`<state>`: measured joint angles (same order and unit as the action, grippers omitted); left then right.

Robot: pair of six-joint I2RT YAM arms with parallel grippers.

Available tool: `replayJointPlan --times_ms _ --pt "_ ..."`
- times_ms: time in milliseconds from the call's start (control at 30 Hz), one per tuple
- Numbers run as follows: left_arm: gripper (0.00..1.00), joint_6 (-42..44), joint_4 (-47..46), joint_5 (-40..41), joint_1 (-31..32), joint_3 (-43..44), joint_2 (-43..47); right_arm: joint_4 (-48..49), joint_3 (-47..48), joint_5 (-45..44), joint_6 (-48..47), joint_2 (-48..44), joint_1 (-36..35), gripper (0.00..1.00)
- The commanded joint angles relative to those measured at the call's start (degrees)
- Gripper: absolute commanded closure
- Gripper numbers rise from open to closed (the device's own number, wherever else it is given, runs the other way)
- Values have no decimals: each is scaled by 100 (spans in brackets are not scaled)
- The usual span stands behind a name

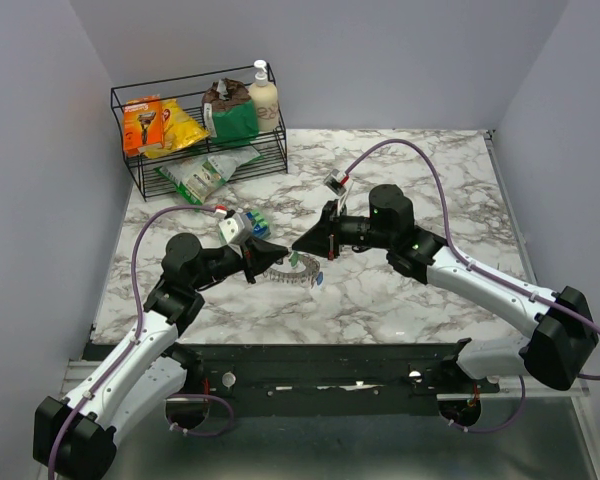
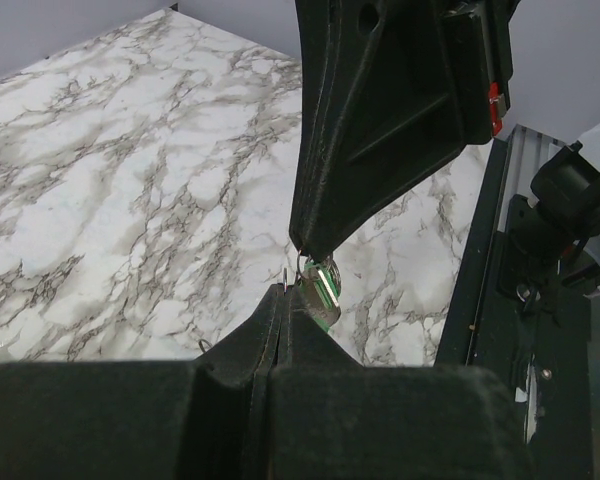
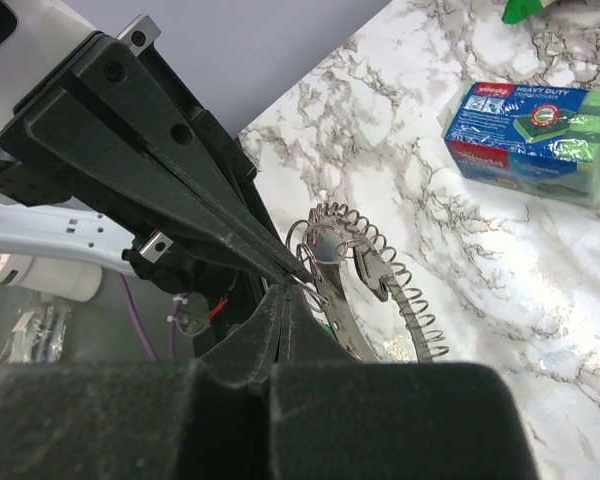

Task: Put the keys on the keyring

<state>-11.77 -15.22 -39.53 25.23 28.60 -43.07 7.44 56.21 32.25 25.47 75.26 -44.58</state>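
Observation:
The keyring [image 1: 278, 272] is a thin wire ring with a long spring coil and a metal strip [image 3: 338, 324], and it hangs in the air over mid-table between both arms. My left gripper [image 1: 276, 252] is shut, its tips pinching the ring's thin wire [image 2: 283, 276]. My right gripper [image 1: 302, 246] is also shut, tip to tip with the left one. A green-headed key [image 2: 325, 292] hangs at its tips. A silver key [image 3: 372, 272] sits on the ring by the coil. A blue-headed key is also in view.
A black wire basket [image 1: 130, 165] with packets and a bottle stands at the back left, and a green packet [image 1: 202, 176] leans out of it. A blue pack of green sponges [image 3: 530, 135] lies just behind the left wrist. Walls close in on three sides.

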Motion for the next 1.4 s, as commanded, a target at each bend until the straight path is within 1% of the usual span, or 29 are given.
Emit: replayJointPlan --times_ms 0,167,400,967,1167,1367 --pt "100 78 -174 -125 -10 225 97 82 128 -219 89 15 -16 99" --pt "100 17 -200 -64 -10 199 167 64 66 -237 116 -12 -25 99" --pt "100 -238 -507 41 -10 120 185 12 -13 -237 160 -56 -25 99" --pt "100 -590 -868 349 -10 -21 360 -6 -259 -254 300 -240 -25 99" --pt "100 -686 -974 402 -10 -65 378 55 -294 -96 292 -302 -25 99" --pt "100 -704 -1009 455 -18 -83 387 152 -329 273 291 -284 -25 99"
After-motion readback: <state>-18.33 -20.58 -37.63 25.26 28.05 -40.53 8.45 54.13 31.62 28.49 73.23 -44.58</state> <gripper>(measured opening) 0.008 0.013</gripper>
